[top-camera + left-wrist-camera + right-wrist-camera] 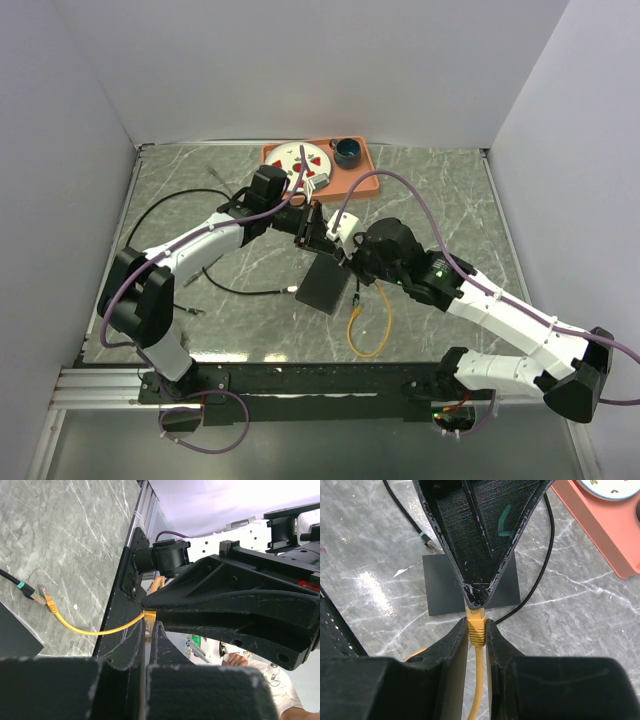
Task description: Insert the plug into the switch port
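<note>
The yellow plug (476, 629) hangs above the flat black switch box (439, 587), gripped by both arms. My right gripper (476, 630) is shut on its ribbed yellow boot, one finger touching each side. My left gripper (149, 630) comes from the opposite side, shut on the plug's clear tip (148, 622); its fingers (480, 545) cover that tip in the right wrist view. The yellow cable (368, 325) loops down to the table. From above, the box (322, 285) lies just below both grippers. Its switch port row does not show in any view.
An orange tray (366, 184) with a white plate and a dark cup stands behind the grippers. A black cable (240, 288) crosses the table on the left. Its green-banded plug (29, 591) lies beside the flat black switch box.
</note>
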You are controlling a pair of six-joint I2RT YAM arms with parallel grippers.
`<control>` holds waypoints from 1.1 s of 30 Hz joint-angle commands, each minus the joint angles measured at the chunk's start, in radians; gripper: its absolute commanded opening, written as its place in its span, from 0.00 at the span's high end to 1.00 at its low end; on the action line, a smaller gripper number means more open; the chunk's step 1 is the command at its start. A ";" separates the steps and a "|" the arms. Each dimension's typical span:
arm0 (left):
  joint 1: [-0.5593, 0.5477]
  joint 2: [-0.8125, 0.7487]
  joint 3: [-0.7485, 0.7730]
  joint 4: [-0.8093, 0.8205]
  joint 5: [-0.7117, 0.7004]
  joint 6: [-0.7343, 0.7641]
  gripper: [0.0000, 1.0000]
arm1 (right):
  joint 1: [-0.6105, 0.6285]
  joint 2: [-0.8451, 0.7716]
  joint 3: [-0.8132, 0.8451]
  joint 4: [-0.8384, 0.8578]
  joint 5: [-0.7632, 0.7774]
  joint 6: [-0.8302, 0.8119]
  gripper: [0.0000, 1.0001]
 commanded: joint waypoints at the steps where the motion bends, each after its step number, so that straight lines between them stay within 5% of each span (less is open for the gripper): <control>1: 0.000 -0.014 0.033 0.011 0.045 0.013 0.99 | 0.001 0.007 0.045 0.010 0.032 0.012 1.00; 4: 0.000 -0.012 0.043 -0.014 0.039 0.039 0.82 | 0.001 0.016 0.051 0.002 0.035 0.017 1.00; 8: 0.017 -0.024 0.056 -0.023 -0.011 0.074 0.35 | 0.001 0.025 0.056 -0.007 0.040 0.023 1.00; 11: 0.057 -0.055 0.027 0.033 -0.076 0.037 0.13 | 0.000 0.019 0.050 -0.007 0.034 0.031 1.00; 18: 0.181 -0.148 -0.079 0.069 -0.287 -0.009 0.09 | 0.000 -0.013 0.019 0.010 0.008 0.057 1.00; 25: 0.184 -0.250 -0.122 -0.048 -0.726 0.115 0.04 | -0.001 -0.022 -0.064 0.061 -0.058 0.118 1.00; 33: 0.184 -0.293 -0.194 -0.052 -0.869 0.151 0.03 | -0.002 0.013 -0.156 0.123 -0.124 0.227 1.00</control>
